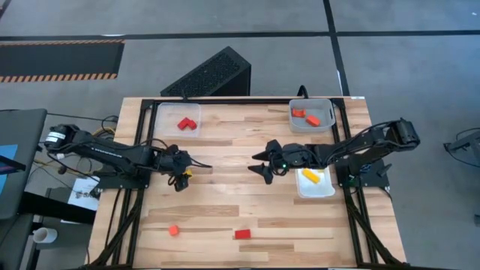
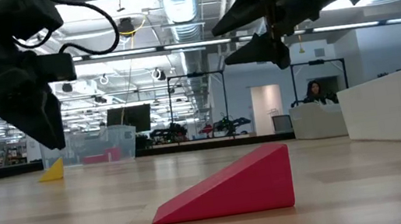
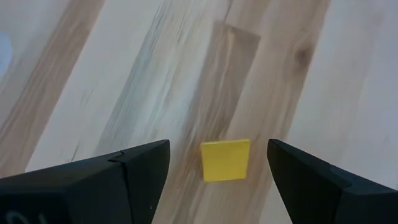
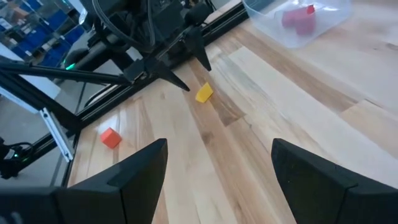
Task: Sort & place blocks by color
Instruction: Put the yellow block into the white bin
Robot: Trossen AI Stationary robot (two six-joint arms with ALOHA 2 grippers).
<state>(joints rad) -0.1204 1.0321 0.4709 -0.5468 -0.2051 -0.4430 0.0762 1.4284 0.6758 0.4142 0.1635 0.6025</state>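
A small yellow block (image 3: 225, 160) lies flat on the wooden table, left of centre. My left gripper (image 1: 181, 178) hangs open just above it, pointing steeply down. One finger (image 3: 140, 171) stands on each side of the block, with a gap on both sides. My right gripper (image 1: 262, 163) is open near the table's middle, holds nothing and points toward the left arm. A red wedge (image 2: 234, 186) and a small orange-red cube (image 1: 173, 230) lie loose near the table's front edge.
A clear tray (image 1: 178, 120) with red blocks stands at the far left. A grey tray (image 1: 311, 115) with orange blocks is at the far right. A white tray (image 1: 315, 182) with yellow blocks sits by the right edge. Bare wood lies between the grippers.
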